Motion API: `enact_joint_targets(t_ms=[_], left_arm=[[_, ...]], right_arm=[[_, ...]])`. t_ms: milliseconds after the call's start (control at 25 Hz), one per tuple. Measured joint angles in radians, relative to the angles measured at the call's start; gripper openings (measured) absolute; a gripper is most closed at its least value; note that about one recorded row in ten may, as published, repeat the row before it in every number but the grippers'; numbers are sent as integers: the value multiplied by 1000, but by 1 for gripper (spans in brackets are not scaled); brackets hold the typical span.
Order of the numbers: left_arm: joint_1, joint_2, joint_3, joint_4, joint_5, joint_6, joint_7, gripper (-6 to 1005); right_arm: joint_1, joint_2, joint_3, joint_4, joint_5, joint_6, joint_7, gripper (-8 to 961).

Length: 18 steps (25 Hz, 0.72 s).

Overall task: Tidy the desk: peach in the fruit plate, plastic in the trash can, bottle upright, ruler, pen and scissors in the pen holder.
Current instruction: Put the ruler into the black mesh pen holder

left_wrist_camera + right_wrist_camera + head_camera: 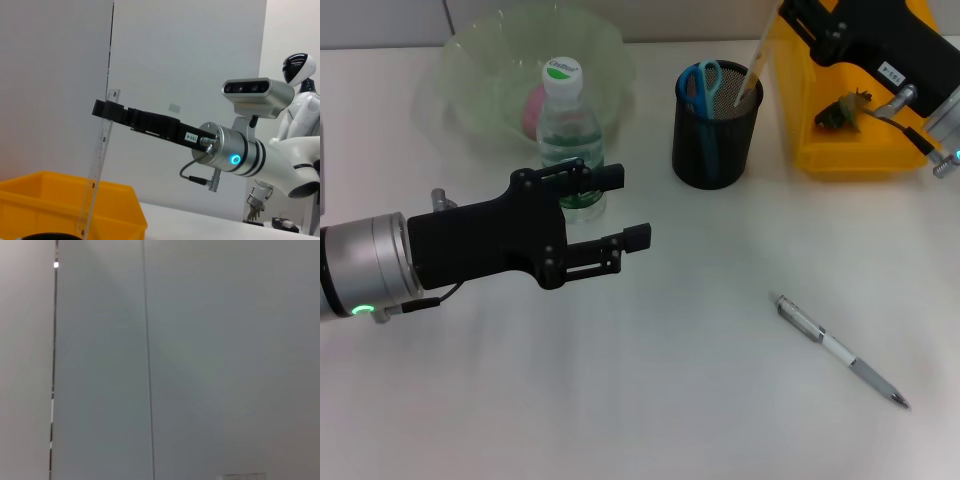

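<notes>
While the ruler (756,62) goes into the pen holder (716,125) — task well along, pen (840,350) left.
Right gripper (102,108) is clamped on the ruler's upper end, its lower end inside the holder beside the scissors (701,85). Left gripper (632,208) hovers near the upright bottle (568,135), jaws apart, holding nothing. Peach (534,110) sits in the fruit plate (480,80); something, perhaps the plastic, lies in the yellow bin (840,150). The pen lies on the desk (650,380), well apart from the holder — judged the last item.

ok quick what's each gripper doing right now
Left gripper: open, empty, beside the upright clear plastic bottle.
Right gripper: shut on the clear plastic ruler, lower end in the black mesh pen holder.
</notes>
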Motion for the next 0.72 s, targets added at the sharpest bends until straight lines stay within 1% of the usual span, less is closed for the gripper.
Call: enact_joint_targets(t_ms=[120,280,480,720], left_arm=[[-3,0,-4,-2,-5,-2,-2,723],[-14,-2,0,-16,-38,-7,-4,723],[-45,-1,-7,-48,-49,-17,-5,723],[-82,-2,-8,-71,-53,-41,-5,723]], right_arm=[[9,0,-1,15,0,8,-29,383],[31,0,-1,66,1,15,-90,383],[49,2,7,119,5,14,-170,382],[79,2,-5,181,85,13,-252,383]])
